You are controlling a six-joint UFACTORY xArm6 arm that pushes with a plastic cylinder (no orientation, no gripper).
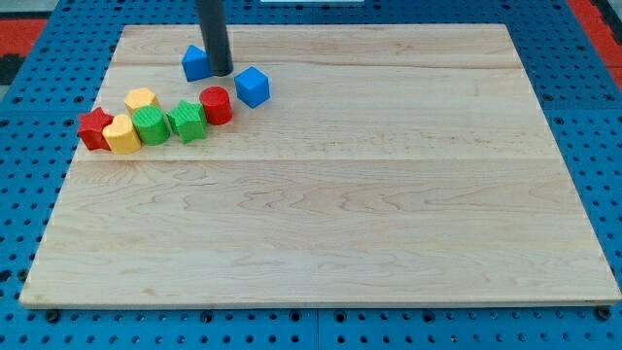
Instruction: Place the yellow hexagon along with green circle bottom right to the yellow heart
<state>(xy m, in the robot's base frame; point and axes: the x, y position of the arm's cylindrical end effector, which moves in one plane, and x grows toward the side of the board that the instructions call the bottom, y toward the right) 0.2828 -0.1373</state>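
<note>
The yellow hexagon [141, 99] lies at the board's upper left. The green circle [151, 125] touches it just below. The yellow heart [121, 135] sits against the green circle's left side. My tip [221, 74] is above and to the right of this cluster, touching the right side of a blue block [195, 63]. It is well apart from the yellow hexagon and the green circle.
A red star [94, 127] sits left of the yellow heart. A green star [187, 122] and a red cylinder [216, 105] continue the row to the right. A blue cube [252, 87] lies right of my tip. The wooden board [340, 214] rests on a blue pegboard.
</note>
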